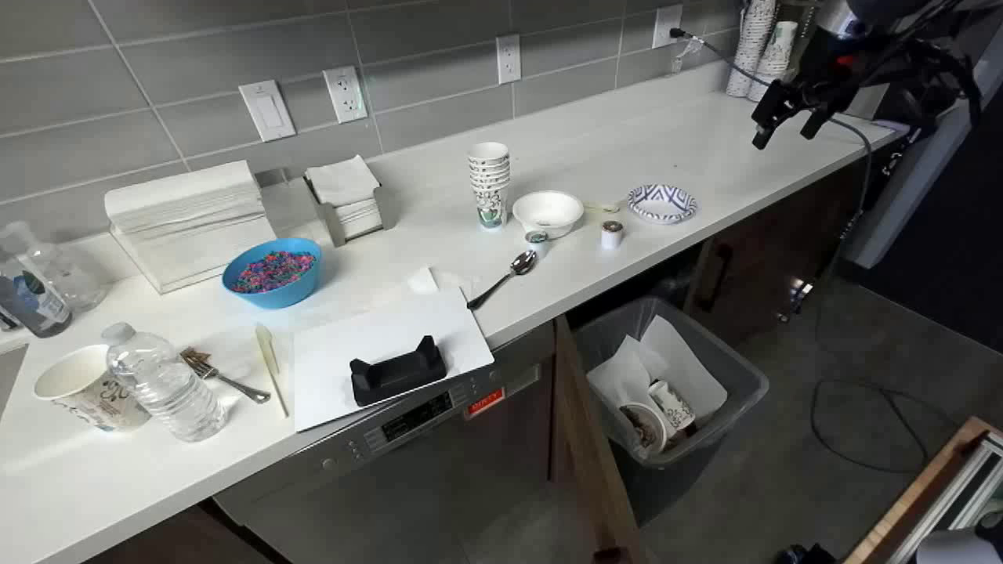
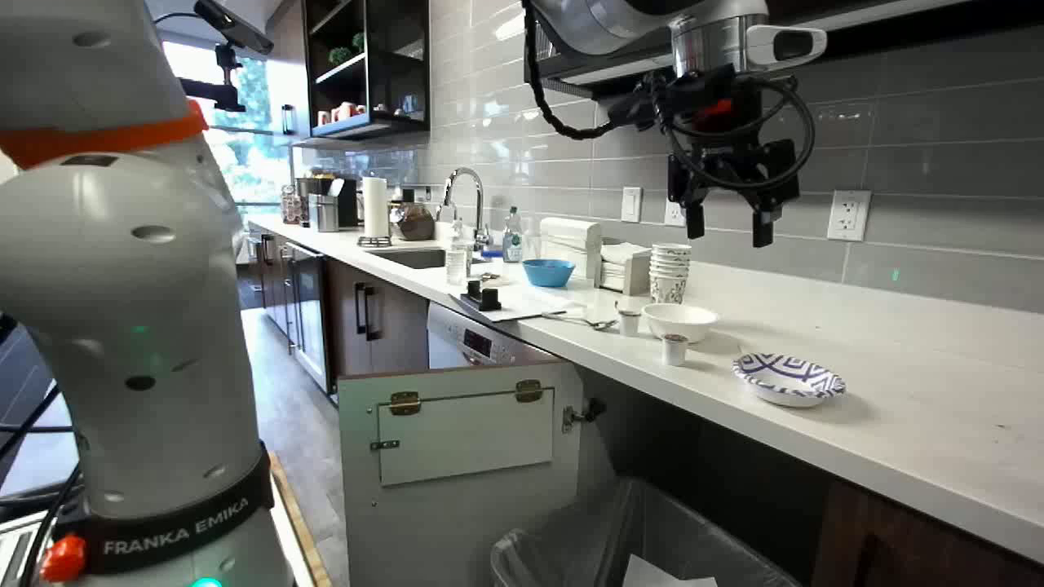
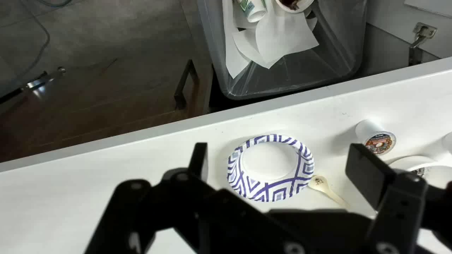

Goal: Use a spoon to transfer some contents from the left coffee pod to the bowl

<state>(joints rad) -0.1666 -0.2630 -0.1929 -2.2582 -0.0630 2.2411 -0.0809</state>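
Note:
My gripper [image 2: 728,232] hangs high over the counter, open, with nothing between its fingers. In the wrist view its jaws stand wide apart. The left coffee pod [image 1: 537,240] stands in front of the white bowl [image 1: 548,210]; its open top cannot be made out clearly. Dark grains show inside the bowl [image 3: 434,173], which the wrist view cuts off. A metal spoon [image 1: 523,262] with a dark-looking handle lies left of that pod. Another small spoon [image 3: 319,184], pale and with dark grains on its scoop, touches the patterned plate's edge in the wrist view.
The right coffee pod [image 1: 611,234] stands near the counter's front edge, with the patterned plate [image 1: 662,205] beyond it. Stacked cups [image 1: 490,184] rise behind the bowl. Further left are a blue bowl [image 1: 274,274] and a black holder [image 1: 398,372]. A trash bin [image 1: 744,380] stands below.

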